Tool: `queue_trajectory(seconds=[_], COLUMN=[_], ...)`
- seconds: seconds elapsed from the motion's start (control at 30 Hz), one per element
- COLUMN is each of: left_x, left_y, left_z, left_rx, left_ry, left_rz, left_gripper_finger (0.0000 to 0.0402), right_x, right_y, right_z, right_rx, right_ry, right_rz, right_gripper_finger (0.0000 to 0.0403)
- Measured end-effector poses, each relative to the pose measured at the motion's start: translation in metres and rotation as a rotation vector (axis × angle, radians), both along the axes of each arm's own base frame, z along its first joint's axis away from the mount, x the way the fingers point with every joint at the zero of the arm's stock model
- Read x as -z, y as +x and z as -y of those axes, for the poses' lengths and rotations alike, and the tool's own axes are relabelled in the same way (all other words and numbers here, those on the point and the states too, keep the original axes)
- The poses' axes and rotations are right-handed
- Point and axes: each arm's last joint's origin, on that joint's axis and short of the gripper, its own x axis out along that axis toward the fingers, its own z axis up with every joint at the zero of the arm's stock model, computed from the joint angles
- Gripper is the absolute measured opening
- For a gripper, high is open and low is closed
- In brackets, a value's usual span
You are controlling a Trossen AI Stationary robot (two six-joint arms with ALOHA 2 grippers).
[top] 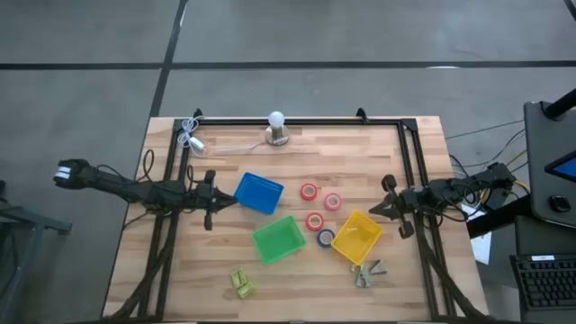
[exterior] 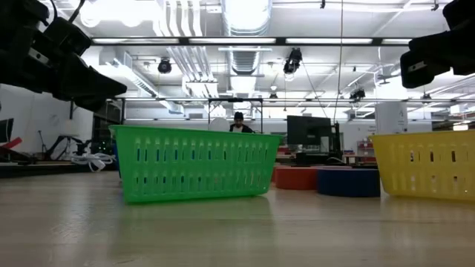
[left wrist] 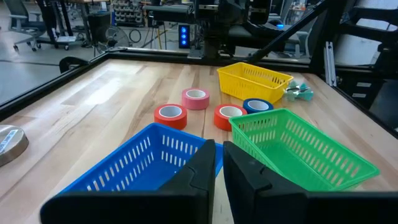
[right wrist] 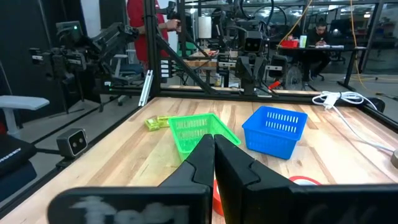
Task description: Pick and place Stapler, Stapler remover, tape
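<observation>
Four tape rolls lie flat on the table between the bins: red, pink-red, red and blue. Yellow-green staplers lie near the table's near edge. Grey-green staple removers lie beside the yellow bin. My left gripper hovers shut just left of the blue bin. My right gripper hovers shut to the right of the yellow bin. The left wrist view shows the rolls beyond the blue bin.
A green bin stands between the blue and yellow ones. A white bulb on a metal base and a coiled white cable sit by the far edge. A black frame runs along the table's sides. Bare wood lies at the near left.
</observation>
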Motion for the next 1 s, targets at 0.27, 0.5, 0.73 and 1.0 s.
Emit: queue_trajectory(seconds=[0.27,0.5,0.73,1.0], left_x=[0.0,0.0,0.0,0.0], left_y=[0.0,0.0,0.0,0.0], left_z=[0.0,0.0,0.0,0.0], left_rx=[0.0,0.0,0.0,0.0], left_ry=[0.0,0.0,0.0,0.0], left_rz=[0.0,0.0,0.0,0.0], left_gripper_finger=[0.0035,0.0035,0.0035,0.0035], right_x=[0.0,-0.014,-0.043,-0.056], right_y=[0.0,-0.001,-0.009,-0.023], right_z=[0.0,0.001,0.016,0.029], right_rx=[0.0,-0.009,0.239,0.541], right_ry=[-0.001,0.407,0.951,1.086], right_rz=[0.0,0.063,0.401,0.646], right_gripper_finger=[0.0008,0.0009,0.0008,0.0008])
